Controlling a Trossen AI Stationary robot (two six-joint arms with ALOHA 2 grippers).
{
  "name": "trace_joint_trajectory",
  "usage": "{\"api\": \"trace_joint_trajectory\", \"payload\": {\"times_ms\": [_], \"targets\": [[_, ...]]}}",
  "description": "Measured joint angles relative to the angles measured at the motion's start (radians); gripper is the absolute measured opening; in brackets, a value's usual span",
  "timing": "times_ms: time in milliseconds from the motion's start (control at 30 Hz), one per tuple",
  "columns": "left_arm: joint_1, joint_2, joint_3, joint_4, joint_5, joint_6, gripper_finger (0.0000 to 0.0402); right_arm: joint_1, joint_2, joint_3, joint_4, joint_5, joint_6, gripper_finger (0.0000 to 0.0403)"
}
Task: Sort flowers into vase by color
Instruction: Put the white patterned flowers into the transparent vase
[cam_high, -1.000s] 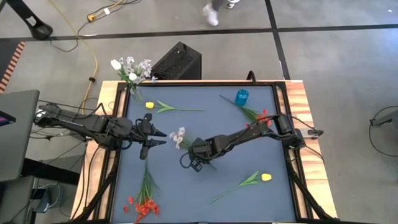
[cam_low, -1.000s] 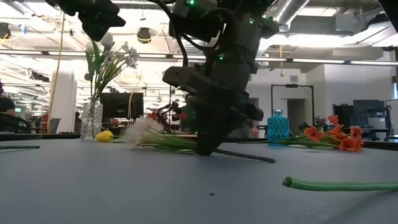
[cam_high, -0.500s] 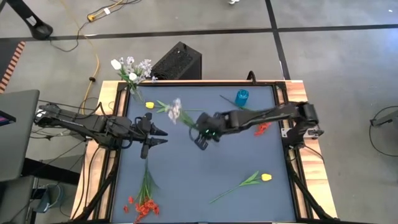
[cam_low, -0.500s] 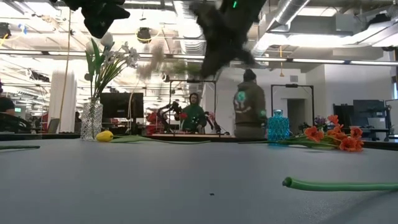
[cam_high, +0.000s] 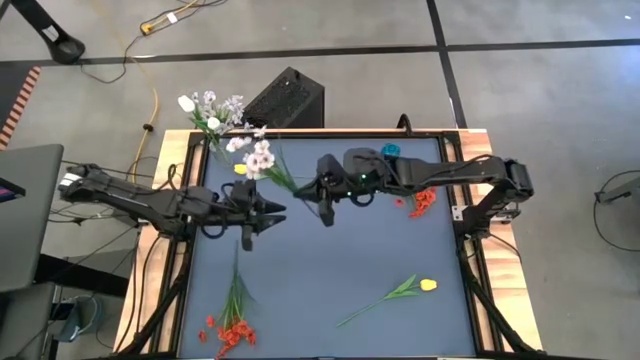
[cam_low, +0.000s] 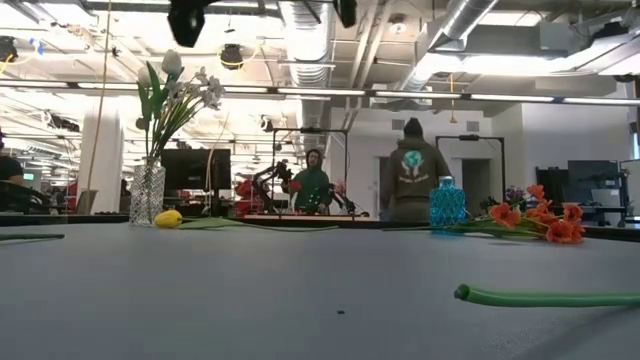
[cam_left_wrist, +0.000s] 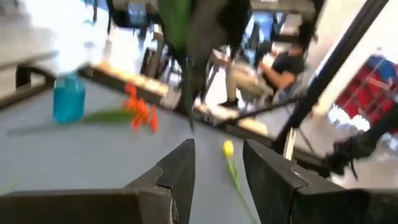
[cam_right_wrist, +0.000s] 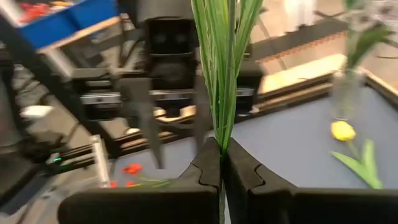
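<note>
A flower with pale blooms (cam_high: 258, 156) on a green leafy stem hangs in the air over the far middle of the table, with my right gripper (cam_high: 315, 192) shut on it. My left gripper (cam_high: 268, 213) stands open just left of it, its fingers (cam_left_wrist: 184, 167) level and with nothing between them. A clear glass vase (cam_low: 148, 192) with white flowers stands at the far left corner. A blue vase (cam_low: 447, 205) stands at the far right, partly under my right arm in the high view. My right gripper pinches the leafy green stem (cam_right_wrist: 222, 127) between its two fingers, well away from the blooms. The fingers come nearly level from the table's right side. The flower is lifted clear of the table, and its bloom end (cam_high: 260, 158) reaches out toward the far left corner.
A yellow flower (cam_high: 240, 168) lies near the glass vase, and red-orange flowers (cam_high: 420, 200) lie by the blue vase. A yellow flower (cam_high: 410, 288) lies at the near right, and red-orange flowers (cam_high: 232, 325) at the near left. People stand in the room beyond the table.
My right gripper has risen from the table's middle and gone toward the far edge, tipping from pointing down to nearly level. The pale flower has gone with it, from lying on the table to lifted clear. My left gripper has shifted a little toward the right and rolled.
</note>
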Motion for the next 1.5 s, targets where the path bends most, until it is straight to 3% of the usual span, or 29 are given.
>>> {"api": "trace_joint_trajectory", "payload": {"times_ms": [133,300,667,1500], "targets": [[0.0,0.042,0.0,0.15,-0.061,0.052,0.0123,-0.001,-0.001,0.0,-0.004,-0.068,-0.021,0.0027],[0.0,0.039,0.0,0.165,-0.12,0.068,0.0123,0.006,0.0,0.0,-0.004,-0.121,-0.036,0.0027],[0.0,0.038,0.0,0.27,-0.078,0.133,0.0123,0.006,-0.001,0.0,-0.005,-0.125,-0.045,0.0029],[0.073,0.082,0.001,0.312,-0.075,0.025,0.0123,0.004,0.058,0.001,0.021,-0.09,-0.032,0.003]]}}
